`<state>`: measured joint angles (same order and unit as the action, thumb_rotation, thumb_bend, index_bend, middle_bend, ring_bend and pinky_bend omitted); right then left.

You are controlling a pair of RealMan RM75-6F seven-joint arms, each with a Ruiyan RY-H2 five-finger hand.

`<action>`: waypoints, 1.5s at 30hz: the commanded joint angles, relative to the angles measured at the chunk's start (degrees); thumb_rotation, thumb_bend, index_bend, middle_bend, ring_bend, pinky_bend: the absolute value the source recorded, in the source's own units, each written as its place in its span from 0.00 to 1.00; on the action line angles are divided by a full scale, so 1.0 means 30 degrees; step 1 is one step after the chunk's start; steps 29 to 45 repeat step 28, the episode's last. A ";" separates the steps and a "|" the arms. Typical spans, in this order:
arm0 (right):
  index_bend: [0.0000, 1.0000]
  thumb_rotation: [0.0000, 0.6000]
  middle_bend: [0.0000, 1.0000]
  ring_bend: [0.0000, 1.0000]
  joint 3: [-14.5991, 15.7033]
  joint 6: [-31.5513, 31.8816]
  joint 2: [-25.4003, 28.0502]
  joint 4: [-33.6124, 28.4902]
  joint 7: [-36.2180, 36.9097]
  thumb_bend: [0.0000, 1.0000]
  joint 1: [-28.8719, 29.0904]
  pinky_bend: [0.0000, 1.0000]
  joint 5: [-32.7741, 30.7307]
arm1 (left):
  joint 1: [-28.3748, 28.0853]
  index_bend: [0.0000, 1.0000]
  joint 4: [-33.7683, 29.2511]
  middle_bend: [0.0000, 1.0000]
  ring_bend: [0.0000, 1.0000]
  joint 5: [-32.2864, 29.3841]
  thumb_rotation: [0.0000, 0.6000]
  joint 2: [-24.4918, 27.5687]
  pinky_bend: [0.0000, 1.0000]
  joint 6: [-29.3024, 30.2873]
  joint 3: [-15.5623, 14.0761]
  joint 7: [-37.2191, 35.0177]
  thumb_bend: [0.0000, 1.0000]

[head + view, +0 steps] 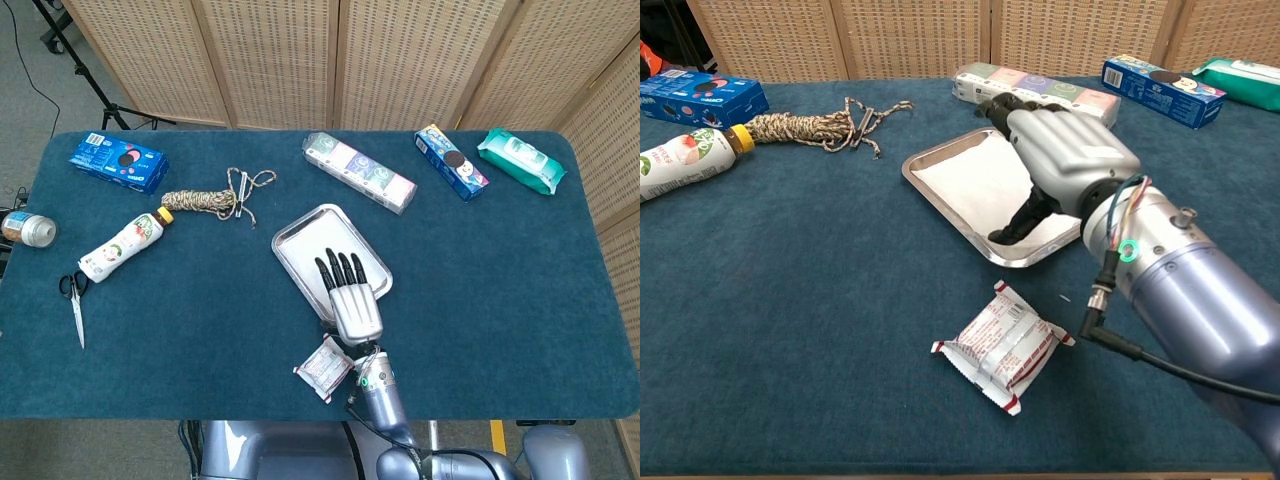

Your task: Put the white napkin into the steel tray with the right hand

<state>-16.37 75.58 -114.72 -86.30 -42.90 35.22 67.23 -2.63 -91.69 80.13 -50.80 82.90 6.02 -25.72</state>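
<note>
- White napkin (970, 180) is seen lying flat inside the shiny rectangular steel tray (923, 166), so the placing seems done.
- Right hand (1065, 160) is held just over the tray, fingers (335, 268) stretched out and slightly apart, nothing gripped, probably because the napkin is released.
- Left hand is not visible.
- Red-and-white wrapped packet (1002, 345) is left on the blue cloth near the tray.

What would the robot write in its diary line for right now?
stage: napkin placed | white napkin: lying in steel tray | right robot hand: open, above tray, holding nothing | left robot hand: not in view
</note>
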 commanded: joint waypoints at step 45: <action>0.05 1.00 0.00 0.00 0.4706 0.5267 1.1360 0.6210 1.5122 0.00 -0.7277 0.00 0.6702 | 0.0017 0.00 -0.0169 0.00 0.00 -0.0714 1.00 -0.1987 0.00 0.0820 0.0125 0.4320 0.00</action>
